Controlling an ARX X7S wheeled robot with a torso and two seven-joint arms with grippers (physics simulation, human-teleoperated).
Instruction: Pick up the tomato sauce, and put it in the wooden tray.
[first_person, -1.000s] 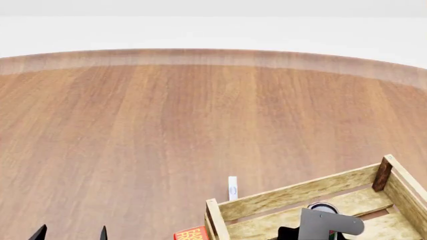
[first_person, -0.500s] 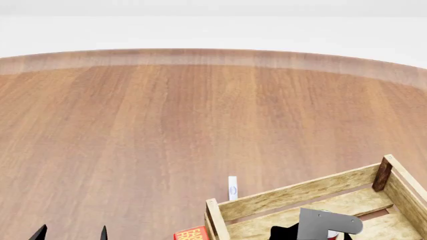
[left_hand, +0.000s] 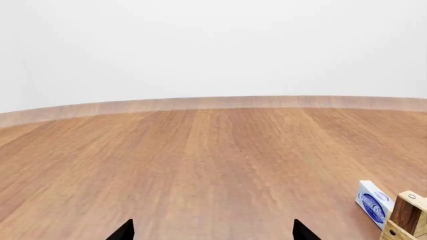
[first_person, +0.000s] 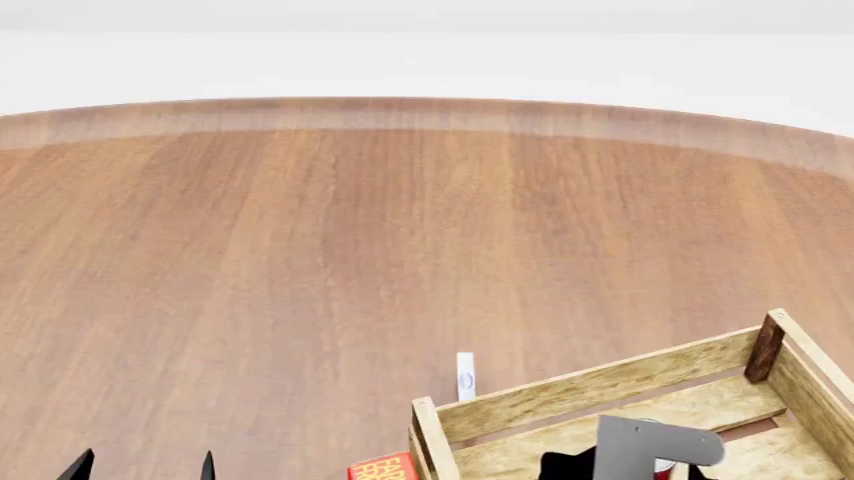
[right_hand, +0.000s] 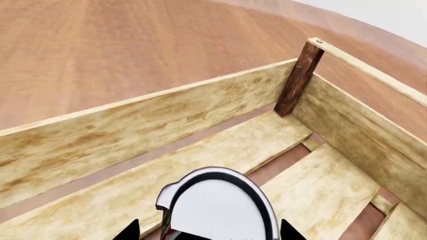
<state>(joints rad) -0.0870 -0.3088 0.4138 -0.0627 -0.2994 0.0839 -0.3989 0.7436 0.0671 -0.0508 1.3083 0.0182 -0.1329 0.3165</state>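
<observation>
Tomato sauce sits between the fingers of our right gripper, inside the wooden tray. From the right wrist view we see mostly its silver-white top with a dark ring around the rim, and a sliver of red label low on one side. The two dark fingertips flank the can, one on each side, and appear closed against it, though the contact itself falls at the picture's edge. Below the can lie the pale slats of the tray floor with dark gaps between them. A long weathered side wall runs behind it and meets another wall at a darker corner post.

From the head view we see our right arm's grey bracket low over the tray interior, hiding most of the can; only a small patch of white top and red shows beside it. We cannot tell whether the can rests on the slats or hangs just above them.

Our left gripper is well apart from the tray, over bare wooden surface. Its two black fingertips stand wide with nothing between them.

A small white box with a blue oval label stands just outside the tray's far left corner. A red box with yellow markings lies beside the tray's left end.
</observation>
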